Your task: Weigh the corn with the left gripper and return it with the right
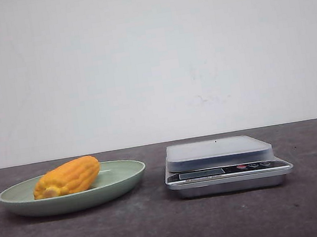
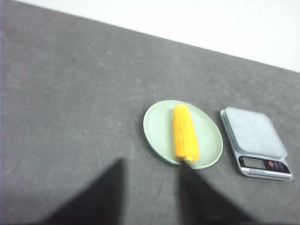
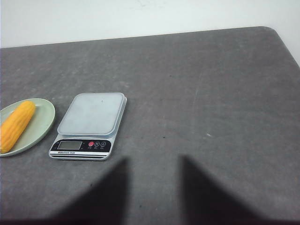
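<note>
Two grippers hang high above the table with nothing held, each seen only in its own wrist view — the left gripper (image 2: pixel 152 194) with its dark fingers (image 2: pixel 101 197) spread apart, the right gripper (image 3: pixel 152 192) likewise spread wide. Neither shows in the front view.

The corn (image 1: pixel 67 177) lies on its side in the green dish (image 1: pixel 126 180), its paler cut end toward the camera in the front view. The digital kitchen scale (image 1: pixel 218 152) stands just beside the dish on the robot's right, apart from it, with its platform bare. All of it sits on the dark grey table (image 1: pixel 163 231).

By my judgement the weighing is done and the cob is back in the dish; both arms have withdrawn, empty. Were it to be weighed again, the fingers should come down on either side of the cob's middle, across its length rather than along it, so the ribbed kernels give purchase and the cob does not pivot. The dish is shallow and its rim rises near the cob — the fingertips should stay inside that rim and not press on it, or the dish may tip or slide toward the scale. Lift straight up before carrying across, then lower the cob onto the centre of the platform gently
</note>
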